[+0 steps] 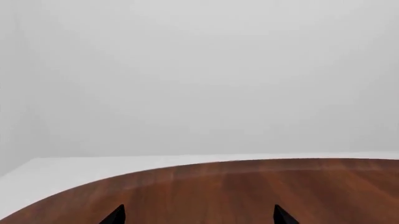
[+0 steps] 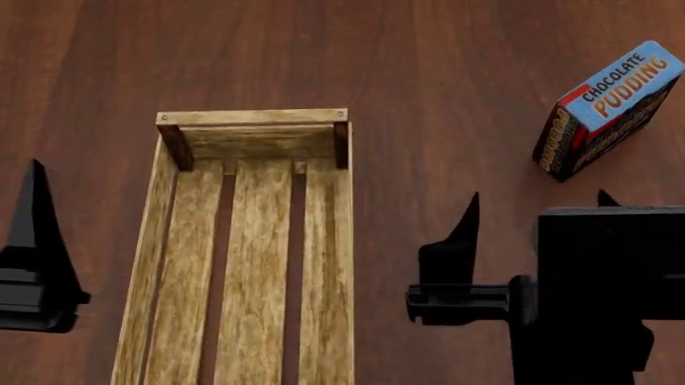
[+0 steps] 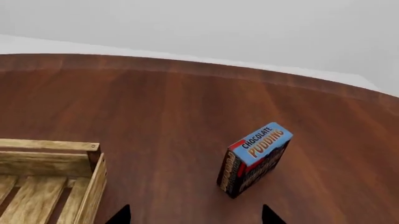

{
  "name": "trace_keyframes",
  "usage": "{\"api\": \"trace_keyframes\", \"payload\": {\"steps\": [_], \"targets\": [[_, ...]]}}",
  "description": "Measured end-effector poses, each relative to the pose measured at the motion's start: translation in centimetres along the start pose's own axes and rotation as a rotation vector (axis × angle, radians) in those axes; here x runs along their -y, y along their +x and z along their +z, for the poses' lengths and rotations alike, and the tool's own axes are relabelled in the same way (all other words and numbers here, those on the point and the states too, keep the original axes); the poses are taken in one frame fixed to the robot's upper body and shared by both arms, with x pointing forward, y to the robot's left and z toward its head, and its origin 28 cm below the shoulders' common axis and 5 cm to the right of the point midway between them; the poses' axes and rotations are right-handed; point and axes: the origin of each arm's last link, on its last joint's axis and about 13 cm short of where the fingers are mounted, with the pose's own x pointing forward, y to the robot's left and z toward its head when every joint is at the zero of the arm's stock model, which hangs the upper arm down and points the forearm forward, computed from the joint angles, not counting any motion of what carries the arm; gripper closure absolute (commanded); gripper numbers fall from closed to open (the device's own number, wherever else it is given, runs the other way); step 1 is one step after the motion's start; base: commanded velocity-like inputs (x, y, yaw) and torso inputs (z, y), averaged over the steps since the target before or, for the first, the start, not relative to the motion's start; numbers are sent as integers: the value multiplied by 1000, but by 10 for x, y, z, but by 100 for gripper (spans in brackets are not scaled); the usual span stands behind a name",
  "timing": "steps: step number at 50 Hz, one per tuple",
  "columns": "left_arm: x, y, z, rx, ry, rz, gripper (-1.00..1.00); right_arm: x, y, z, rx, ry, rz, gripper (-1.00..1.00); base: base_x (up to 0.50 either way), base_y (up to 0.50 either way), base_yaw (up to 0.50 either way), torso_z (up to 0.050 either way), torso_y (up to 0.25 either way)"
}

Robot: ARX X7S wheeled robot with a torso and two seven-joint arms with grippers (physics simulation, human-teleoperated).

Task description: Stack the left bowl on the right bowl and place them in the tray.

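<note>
Tray (image 2: 252, 241): pale weathered wood, slatted bottom, darker corner posts.

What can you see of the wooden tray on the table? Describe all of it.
The tray is a long, open crate of pale weathered wood with low sides, darker corner posts and a slatted bottom with gaps. It lies flat on the brown table, with nothing visible inside and nothing touching it. Its near end is out of frame.

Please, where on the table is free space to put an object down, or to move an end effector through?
The long pale wooden slatted tray holds nothing. Bare brown wooden table lies between the tray and the blue-and-red chocolate pudding box, and beyond both. It is tighter by the right end effector, beside the box.
</note>
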Motion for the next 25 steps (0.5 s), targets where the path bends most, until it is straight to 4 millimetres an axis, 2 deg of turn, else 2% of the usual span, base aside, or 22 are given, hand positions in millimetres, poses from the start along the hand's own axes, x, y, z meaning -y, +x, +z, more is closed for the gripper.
{"api": "trace_keyframes", "payload": {"steps": [13,25], "targets": [[-1,-1,3,11,-10,7,-100,14,-22,22,-112,-29,-12,-100,0,0,0,0,0],[-2,-1,6,14,-12,9,-100,24,-40,29,-210,-50,18,-100,0,0,0,0,0]]}}
